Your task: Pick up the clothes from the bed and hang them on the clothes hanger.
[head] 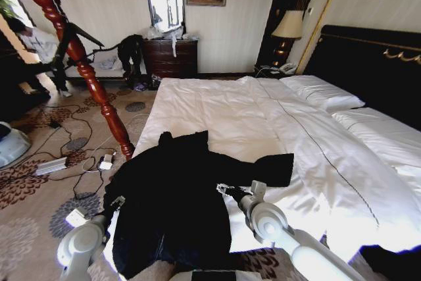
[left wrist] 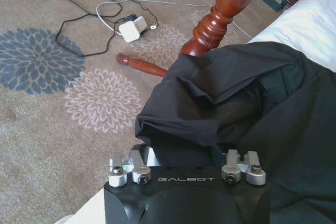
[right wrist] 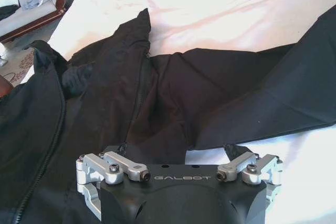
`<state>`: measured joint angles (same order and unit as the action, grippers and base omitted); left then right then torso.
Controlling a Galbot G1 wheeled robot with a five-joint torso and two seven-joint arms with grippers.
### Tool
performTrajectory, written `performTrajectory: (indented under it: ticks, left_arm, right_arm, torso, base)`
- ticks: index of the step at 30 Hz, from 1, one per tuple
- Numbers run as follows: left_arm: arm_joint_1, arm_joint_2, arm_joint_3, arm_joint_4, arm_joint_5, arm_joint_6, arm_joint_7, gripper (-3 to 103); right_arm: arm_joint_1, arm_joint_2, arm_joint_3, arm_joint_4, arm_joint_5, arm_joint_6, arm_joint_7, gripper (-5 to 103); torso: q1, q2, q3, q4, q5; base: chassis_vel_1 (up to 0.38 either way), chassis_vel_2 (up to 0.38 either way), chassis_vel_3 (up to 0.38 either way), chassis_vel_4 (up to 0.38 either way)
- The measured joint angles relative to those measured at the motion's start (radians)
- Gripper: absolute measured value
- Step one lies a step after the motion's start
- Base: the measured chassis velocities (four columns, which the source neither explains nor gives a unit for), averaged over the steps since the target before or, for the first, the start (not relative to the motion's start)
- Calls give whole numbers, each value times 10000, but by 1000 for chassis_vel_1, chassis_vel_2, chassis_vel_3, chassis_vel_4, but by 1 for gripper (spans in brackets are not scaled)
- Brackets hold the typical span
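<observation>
- One black coat (head: 172,195) lies spread flat on the near end of the white bed (head: 263,110), its edge hanging over the bed's side toward the carpet (left wrist: 47,103), one sleeve stretched out across the duvet.
- Left hand (head: 117,203) sits at the coat's carpet-side edge, just above the fabric; it's partly open; can't tell if it's closing.
- Right hand (head: 225,190) is over the coat's middle near the sleeve; fingers open.
- Wooden coat stand (head: 79,54) stands on the carpet just beside the bed's corner, its base (left wrist: 210,24) next to the coat's hanging edge.
- White power adapter (left wrist: 131,28) and cables lie on the carpet near the stand.
</observation>
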<state>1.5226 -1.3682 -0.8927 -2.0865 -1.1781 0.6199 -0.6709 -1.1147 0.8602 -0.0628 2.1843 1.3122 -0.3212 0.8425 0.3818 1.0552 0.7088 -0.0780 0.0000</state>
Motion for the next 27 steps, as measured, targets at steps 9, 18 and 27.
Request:
performTrajectory:
  ticks: [9,18,27]
  left_arm:
    - [94,84,-77,-329,-115,9,-52,34]
    - [110,692,-430,-1189,-279,0,-21,1]
    - [-28,1962,-678,-1953,1798,-488,1225,0]
  right_arm:
    - [-88,-15,41,43,-57,4,-7,100]
    - [-330,-60,321,127,-109,6,-8,100]
    - [-714,-152,713,306,-172,6,-8,100]
  torso:
    - [0,0,0,1,0]
    - [-1,0,0,1,0]
    - [0,0,0,0,-1]
  base:
    - [0,0,0,0]
    - [0,0,0,0]
    - [0,0,0,0]
